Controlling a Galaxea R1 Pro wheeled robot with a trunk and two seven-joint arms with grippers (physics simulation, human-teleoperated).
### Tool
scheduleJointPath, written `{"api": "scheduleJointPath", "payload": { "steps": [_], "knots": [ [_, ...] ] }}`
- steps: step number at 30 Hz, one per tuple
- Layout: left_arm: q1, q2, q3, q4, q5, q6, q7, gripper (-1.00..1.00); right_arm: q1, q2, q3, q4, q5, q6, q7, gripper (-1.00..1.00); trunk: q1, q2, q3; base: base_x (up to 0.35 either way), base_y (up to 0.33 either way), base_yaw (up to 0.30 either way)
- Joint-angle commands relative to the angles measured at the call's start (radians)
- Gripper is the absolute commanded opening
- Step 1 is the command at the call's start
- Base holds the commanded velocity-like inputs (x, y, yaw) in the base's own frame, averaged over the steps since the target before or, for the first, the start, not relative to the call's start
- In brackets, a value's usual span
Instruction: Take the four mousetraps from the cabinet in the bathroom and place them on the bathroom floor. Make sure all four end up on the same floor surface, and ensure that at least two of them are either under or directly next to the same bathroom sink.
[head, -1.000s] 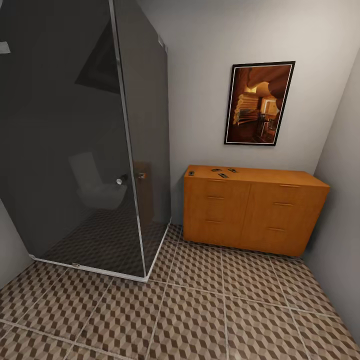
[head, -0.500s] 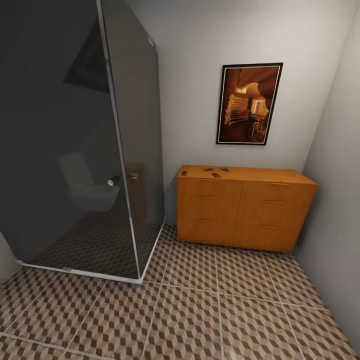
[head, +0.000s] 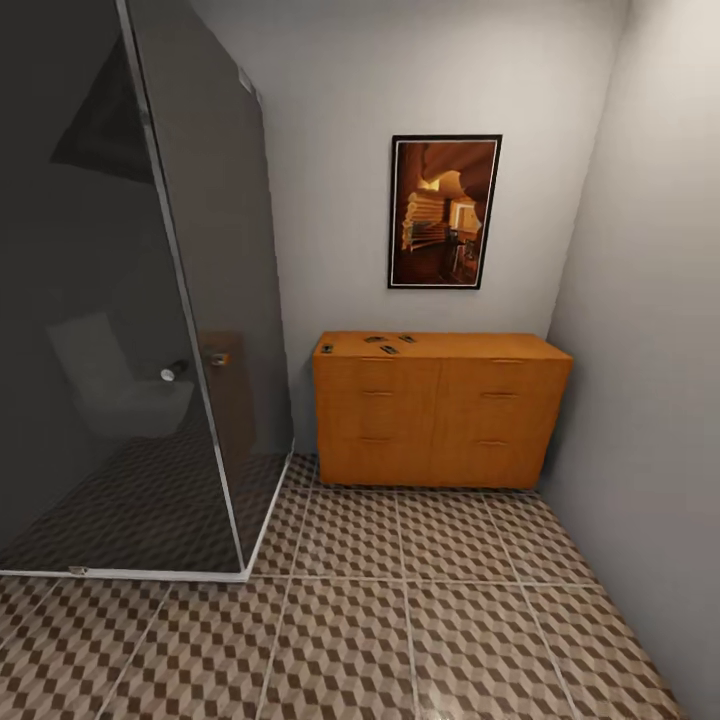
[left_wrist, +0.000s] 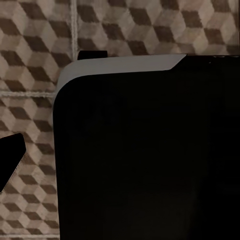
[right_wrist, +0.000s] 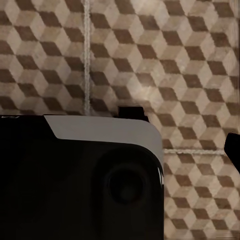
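Nearest, the tiled floor (head: 380, 620) lies under my wrist cameras; whether either tool is open, I cannot tell. Beyond, a glass shower stall (head: 130, 300). Farthest, the cabinet (head: 440, 415) stands against the wall, four mousetraps (head: 380, 344) near its top's left edge.

A large black body (left_wrist: 150, 160), perhaps the robot's base, fills much of both wrist views.
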Motion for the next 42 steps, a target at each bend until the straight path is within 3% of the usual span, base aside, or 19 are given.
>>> {"api": "scheduleJointPath", "payload": {
  "steps": [1, 22, 42],
  "knots": [
    [0.001, 0.000, 0.000, -0.003, 0.001, 0.001, 0.000, 1.00, -0.001, 0.000, 0.000, 0.001, 0.000, -0.003, 0.000, 1.00, 0.000, 0.000, 0.000, 0.000, 0.000, -0.280],
    [0.001, 0.001, 0.000, -0.002, 0.001, 0.001, -0.001, 1.00, -0.001, -0.001, 0.001, 0.001, 0.002, -0.003, 0.000, 1.00, 0.000, 0.000, 0.011, 0.017, 0.000, -0.270],
    [0.001, 0.002, -0.003, -0.001, -0.002, 0.004, -0.004, 1.00, -0.001, -0.002, 0.002, 0.000, 0.004, -0.003, -0.001, 1.00, 0.000, 0.000, 0.012, 0.313, 0.000, -0.022]
  ]
}}
